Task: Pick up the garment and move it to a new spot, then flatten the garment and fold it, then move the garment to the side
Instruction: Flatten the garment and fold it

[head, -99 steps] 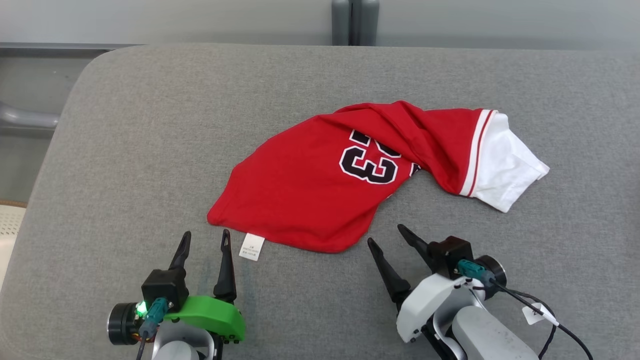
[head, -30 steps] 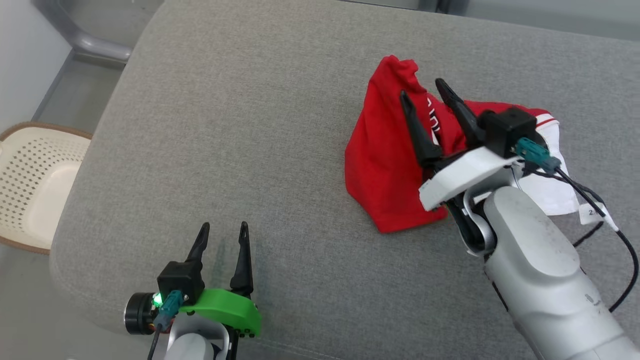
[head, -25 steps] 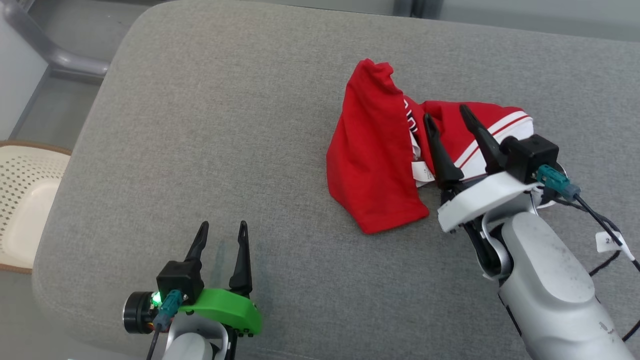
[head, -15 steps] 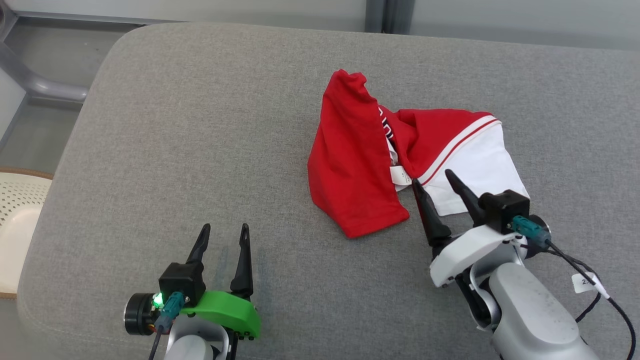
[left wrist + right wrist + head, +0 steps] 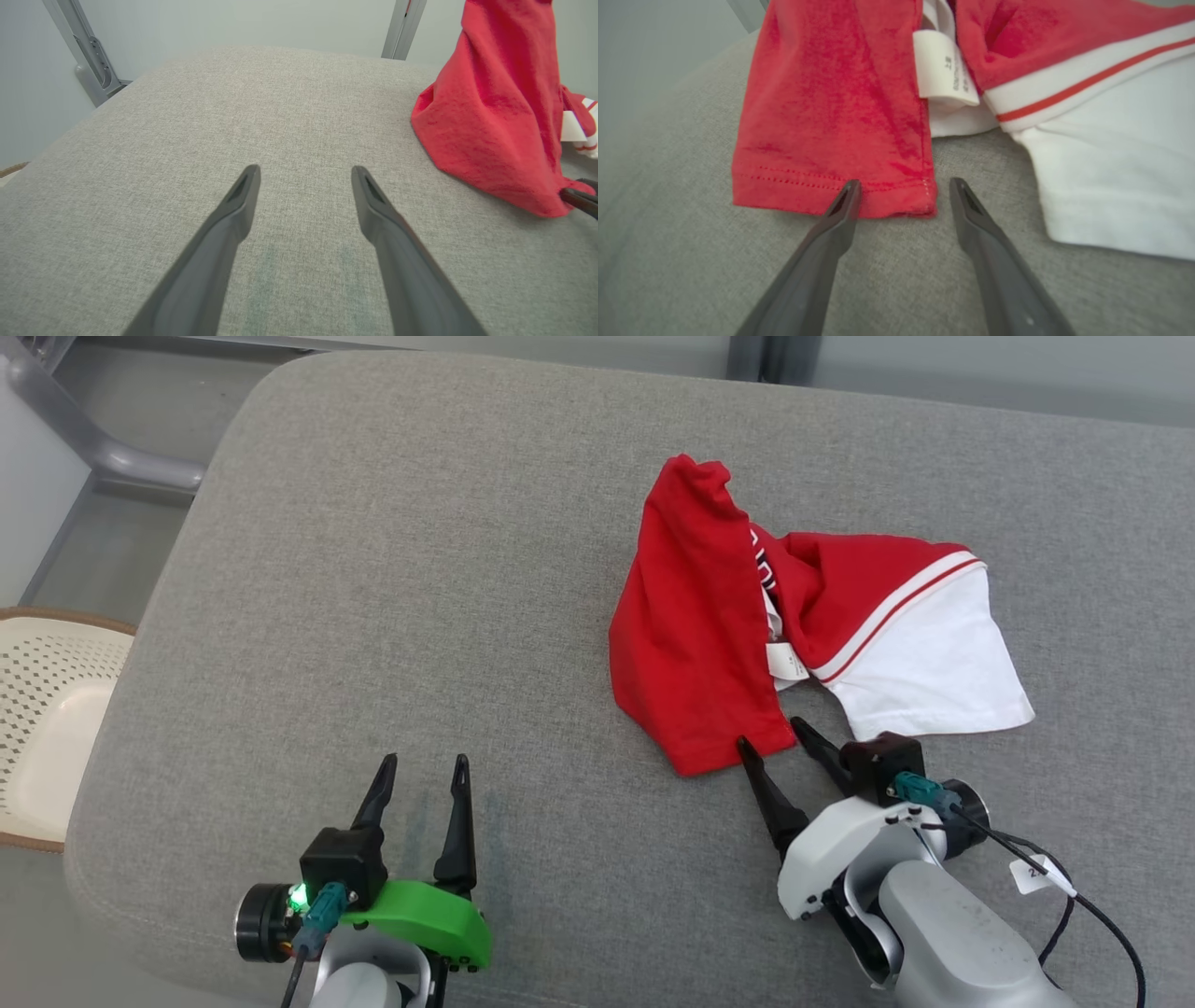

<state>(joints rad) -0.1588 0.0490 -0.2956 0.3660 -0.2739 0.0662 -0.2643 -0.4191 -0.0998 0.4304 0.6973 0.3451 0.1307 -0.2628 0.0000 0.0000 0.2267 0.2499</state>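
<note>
Currently, the crumpled red-and-white jersey garment (image 5: 709,644) lies bunched on the grey fabric cushion (image 5: 373,569), right of centre; right gripper (image 5: 770,732) jaws wide, tips at the red hem corner, gripping nothing; left gripper (image 5: 424,761) jaws wide over bare cushion, well apart from the garment.

shirt (image 5: 695,644): no longer spread with its number up, now bunched into a red peak, white sleeve (image 5: 924,663) fanned out beside it | label (image 5: 782,663): now between red fold and sleeve | right gripper (image 5: 770,732): backs off the heap to the red hem corner, fingers apart
</note>
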